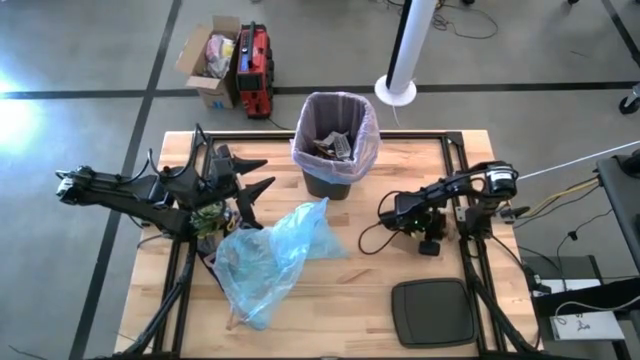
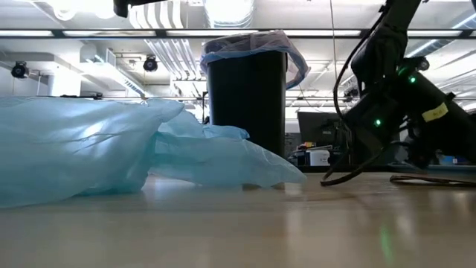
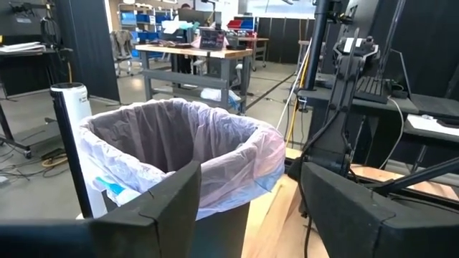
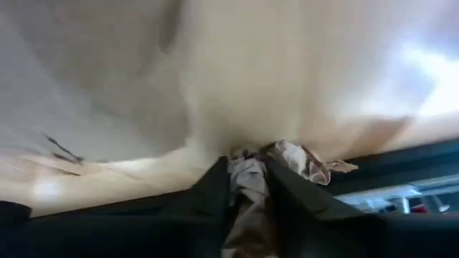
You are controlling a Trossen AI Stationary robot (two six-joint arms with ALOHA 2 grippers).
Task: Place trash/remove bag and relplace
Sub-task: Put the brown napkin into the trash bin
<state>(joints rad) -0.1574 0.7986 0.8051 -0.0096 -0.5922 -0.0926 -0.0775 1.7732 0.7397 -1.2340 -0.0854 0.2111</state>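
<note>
A black bin (image 1: 330, 180) stands at the table's far middle, lined with the pale pink bag (image 1: 335, 105), whose rim folds over the bin's edge (image 3: 215, 165). Scraps of trash (image 1: 332, 143) lie inside it. My left gripper (image 1: 262, 175) hovers open and level to the left of the bin, its fingers (image 3: 247, 193) pointing at the rim. My right gripper (image 1: 386, 210) is low over the table to the right of the bin, slanting down, shut on a crumpled paper scrap (image 4: 247, 179). My right gripper pinches a crumpled whitish-brown paper scrap (image 4: 249, 183) between its two fingers, coming at it on a slant from above. A wrinkled end of the scrap (image 4: 305, 161) sticks out past the fingertips, close to the wooden tabletop. I cannot tell whether it is lifted clear.
A light blue plastic bag (image 1: 270, 255) lies spread over the table's near left, in front of the bin (image 2: 89, 149). A dark flat lid (image 1: 432, 312) lies at the near right. Small dark and green things (image 1: 210, 215) sit under the left arm. A cable (image 1: 370, 238) loops beside the right gripper.
</note>
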